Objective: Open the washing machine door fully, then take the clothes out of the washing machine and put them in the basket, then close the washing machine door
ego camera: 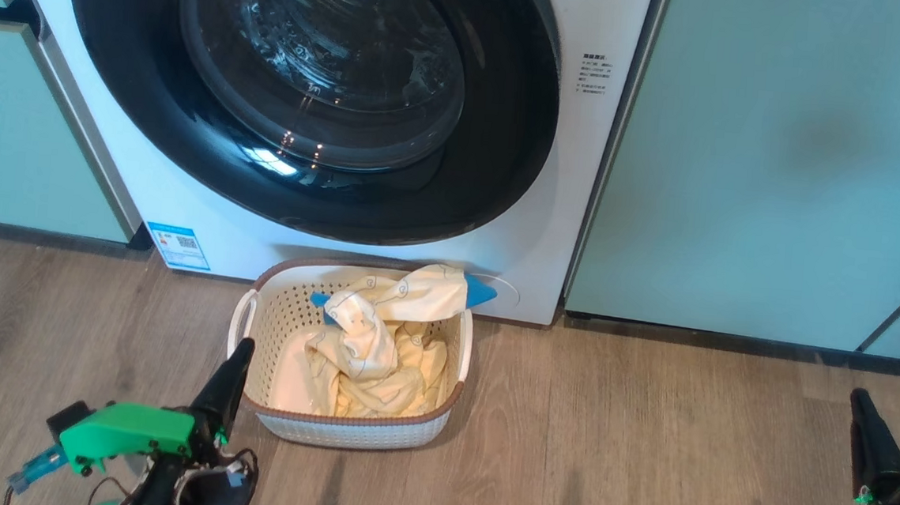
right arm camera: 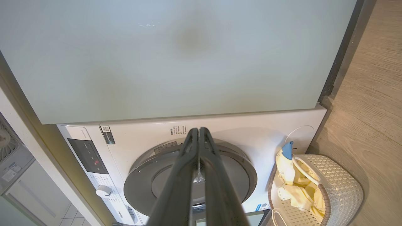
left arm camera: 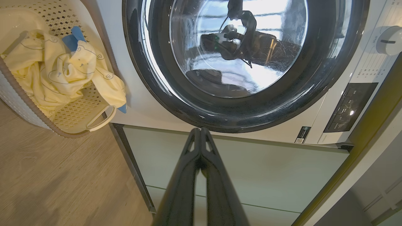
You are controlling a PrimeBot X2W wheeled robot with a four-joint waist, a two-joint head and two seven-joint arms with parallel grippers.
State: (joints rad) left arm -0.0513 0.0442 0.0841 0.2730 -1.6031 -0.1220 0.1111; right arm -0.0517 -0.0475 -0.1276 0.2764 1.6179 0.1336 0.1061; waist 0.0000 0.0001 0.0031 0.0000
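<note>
The pale yellow bear-print clothes (ego camera: 381, 335) are heaped in the cream perforated plastic basket (ego camera: 351, 421), set before the white front-loading washing machine (ego camera: 582, 175) (round black-rimmed glass door (ego camera: 311, 92) shut), presumably for short carries, while the left tool (ego camera: 244, 343) and right tool (ego camera: 858, 394) are held closed, empty.

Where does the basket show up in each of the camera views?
Head view: the basket is at bottom centre, just below the washing machine door.
Left wrist view: the basket is at top left, left of the door.
Right wrist view: the basket is at bottom right, right of the door.
Shared landmark: the washing machine door.
</note>
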